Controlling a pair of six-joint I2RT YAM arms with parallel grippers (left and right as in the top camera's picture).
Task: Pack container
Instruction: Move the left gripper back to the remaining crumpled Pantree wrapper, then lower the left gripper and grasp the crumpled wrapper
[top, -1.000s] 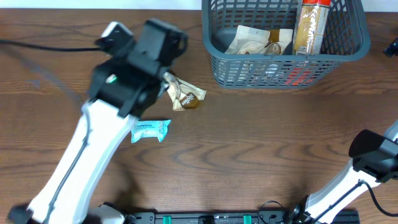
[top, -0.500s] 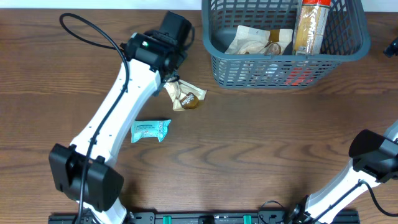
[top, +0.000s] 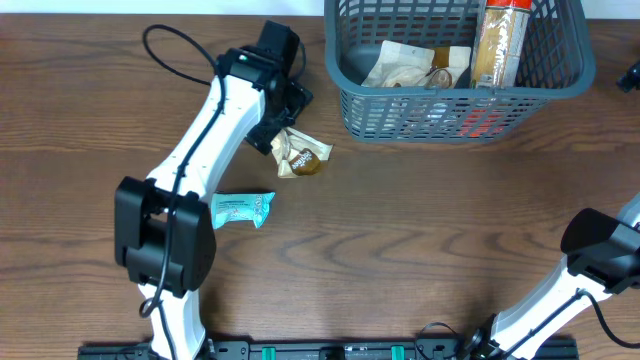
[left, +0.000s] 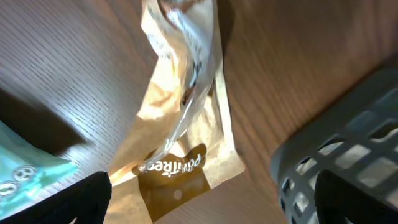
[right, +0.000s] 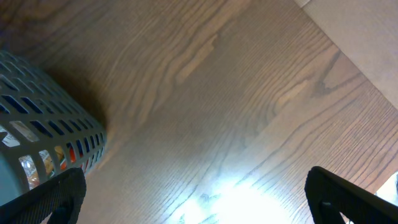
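As it hangs above the tan crinkled snack packet (left: 180, 124), left gripper (left: 211, 202) gapes wide | right gripper (right: 196, 202) wide, empty

Legible markings: one partial wordmark only.
White lettering is noted on the brown band (left: 171, 186) of the tan snack packet (left: 180, 112) in the left wrist view; it is tilted and cannot be read with certainty. Print on the teal packet (top: 241, 210) is too blurred to be read.

Overhead looks straight down on the whole counter (top: 420, 230); both wrist views sit close above it, each sharing a corner of the container (top: 400, 118).
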